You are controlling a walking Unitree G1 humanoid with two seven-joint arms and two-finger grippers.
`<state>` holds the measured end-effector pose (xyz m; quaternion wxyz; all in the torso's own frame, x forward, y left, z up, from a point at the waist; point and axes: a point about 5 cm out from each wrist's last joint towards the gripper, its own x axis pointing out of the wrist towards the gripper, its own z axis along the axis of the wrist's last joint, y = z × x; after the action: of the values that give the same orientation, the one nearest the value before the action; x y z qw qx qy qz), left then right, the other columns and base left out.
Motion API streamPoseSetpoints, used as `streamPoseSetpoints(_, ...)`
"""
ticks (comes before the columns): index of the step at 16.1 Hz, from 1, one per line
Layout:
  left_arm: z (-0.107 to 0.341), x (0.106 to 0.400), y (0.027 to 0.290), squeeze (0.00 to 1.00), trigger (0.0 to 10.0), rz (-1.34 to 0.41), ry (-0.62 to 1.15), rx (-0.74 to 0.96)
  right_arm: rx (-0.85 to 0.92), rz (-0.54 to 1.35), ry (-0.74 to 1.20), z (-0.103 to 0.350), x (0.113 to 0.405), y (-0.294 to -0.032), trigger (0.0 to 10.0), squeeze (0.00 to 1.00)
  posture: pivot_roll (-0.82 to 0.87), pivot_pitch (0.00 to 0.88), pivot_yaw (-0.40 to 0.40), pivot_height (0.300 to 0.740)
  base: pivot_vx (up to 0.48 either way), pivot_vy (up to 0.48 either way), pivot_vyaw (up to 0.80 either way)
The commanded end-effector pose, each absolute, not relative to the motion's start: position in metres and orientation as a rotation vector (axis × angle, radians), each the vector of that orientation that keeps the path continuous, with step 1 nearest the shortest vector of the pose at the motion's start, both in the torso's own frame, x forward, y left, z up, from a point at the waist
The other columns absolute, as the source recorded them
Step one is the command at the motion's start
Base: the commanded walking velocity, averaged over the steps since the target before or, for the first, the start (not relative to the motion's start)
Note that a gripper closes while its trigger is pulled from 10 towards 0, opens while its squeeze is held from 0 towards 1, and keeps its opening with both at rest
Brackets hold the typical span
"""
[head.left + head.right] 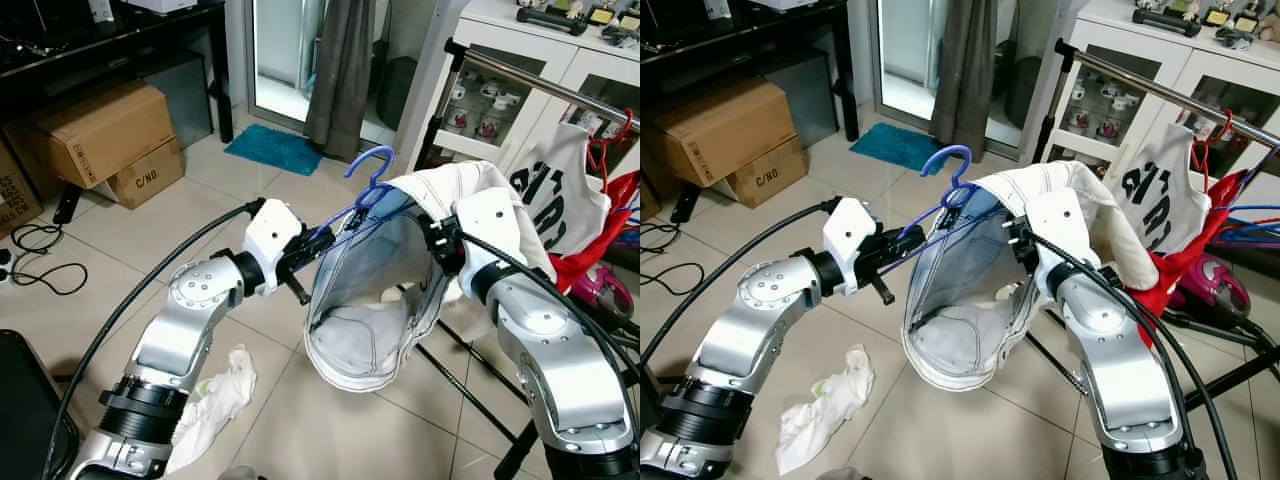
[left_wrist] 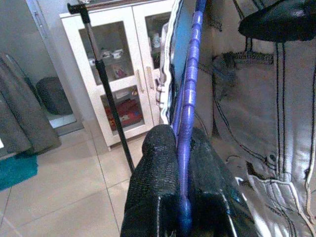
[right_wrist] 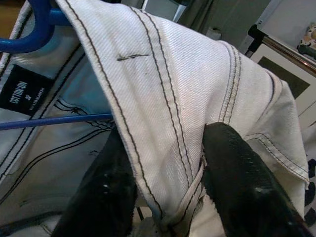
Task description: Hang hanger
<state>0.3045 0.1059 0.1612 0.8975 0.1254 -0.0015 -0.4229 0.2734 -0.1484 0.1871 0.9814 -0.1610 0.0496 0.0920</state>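
Observation:
A blue plastic hanger (image 1: pixel 368 178) is held in the air in front of me, its hook up. My left gripper (image 1: pixel 312 246) is shut on the hanger's left arm (image 2: pixel 186 148). A white denim garment (image 1: pixel 385 290) with dark stitching hangs open from the hanger like a sack. At the garment's right side my right gripper (image 1: pixel 436 246) is open around its waistband (image 3: pixel 168 148). To the right and behind runs a metal clothes rail (image 1: pixel 545 85), carrying a white printed shirt (image 1: pixel 560 205) and red clothing (image 1: pixel 590 255).
A crumpled white cloth (image 1: pixel 222 395) lies on the tiled floor below my left arm. The rack's black legs (image 1: pixel 470 385) cross the floor under the garment. Cardboard boxes (image 1: pixel 105 135) stand at left, a white glass-door cabinet (image 1: pixel 520 70) behind the rail, a teal mat (image 1: pixel 272 148) by the door.

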Motion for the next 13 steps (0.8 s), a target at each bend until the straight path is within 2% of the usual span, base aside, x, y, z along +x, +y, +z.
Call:
streamPoseSetpoints(1, 0.1803, 0.3024, 0.1021, 0.00, 0.0, -0.878, -0.104, 0.231, -0.320, 0.161, 0.094, 0.1893, 0.2751, -0.1526, 0.0, 0.00, 0.06, 0.000, -0.076, 0.740, 0.000, 0.000, 0.00)
streamPoseSetpoints(13, 0.1757, 0.3009, 0.1031, 0.00, 0.0, -0.887, -0.083, 0.239, -0.269, 0.130, 0.061, 0.1960, 0.2794, -0.1565, 0.0, 0.00, 0.06, 0.000, -0.076, 0.740, 0.000, 0.000, 0.00)
